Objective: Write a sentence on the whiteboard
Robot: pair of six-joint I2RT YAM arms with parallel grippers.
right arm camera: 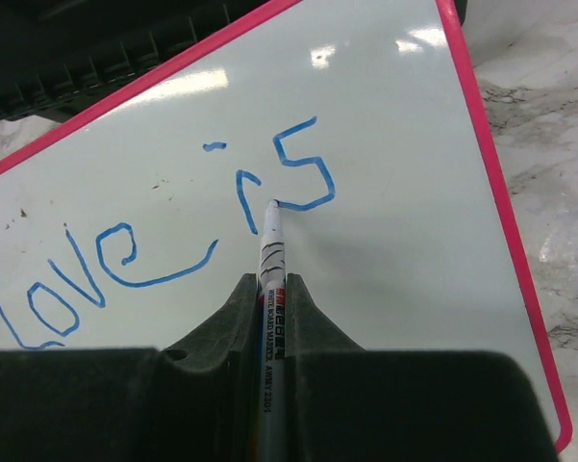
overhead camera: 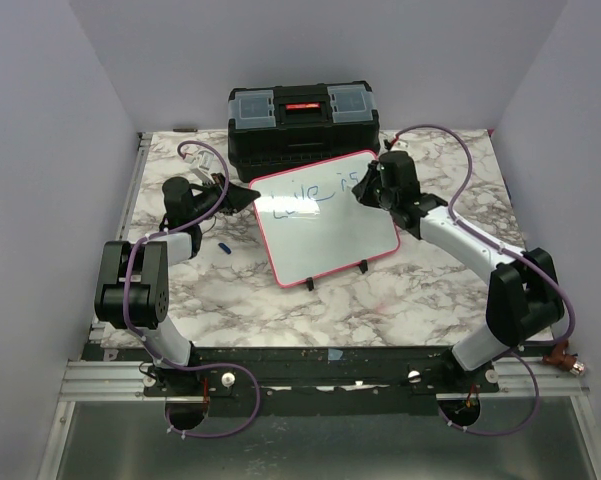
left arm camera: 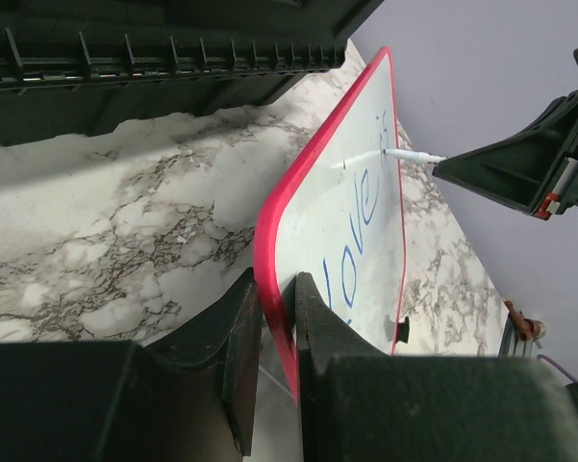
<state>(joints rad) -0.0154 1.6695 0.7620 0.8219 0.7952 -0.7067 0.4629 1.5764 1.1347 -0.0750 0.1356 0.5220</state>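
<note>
Marble tabletop, lilac walls, left pincer clenched on whiteboard frame, right pincer grasping marker

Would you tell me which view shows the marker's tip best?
The right wrist view: the marker fills the centre, its tip touching the sentence on the whiteboard. The left wrist view shows it small and side-on; the top external view hides it behind the right gripper.

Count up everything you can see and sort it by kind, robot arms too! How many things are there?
Robot arms: 2
Whiteboard: 1
Toolbox: 1
Marker: 1
Small blue piece on the table, too tiny to name: 1
Total: 6
</note>
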